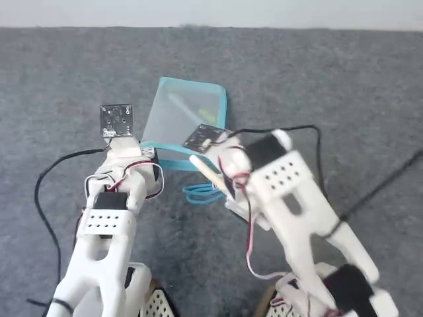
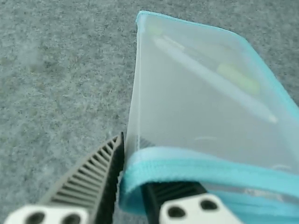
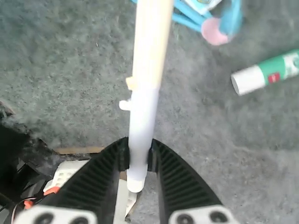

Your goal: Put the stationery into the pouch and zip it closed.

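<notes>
The left end effector (image 2: 133,163) pinches the pouch (image 2: 201,102) mouth at 12 o'clock on the desk (image 1: 330,79). The right end effector (image 3: 138,154) grips a pen (image 3: 147,70). Insertion step: the pen probably needs sliding into the opening.

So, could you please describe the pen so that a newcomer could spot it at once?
Start at the translucent, turquoise-edged pouch in the middle of the grey table. By its near edge, the right gripper is shut on the pen: a long, pale cream stick, unlike the green-and-white glue stick lying loose nearby.
</notes>
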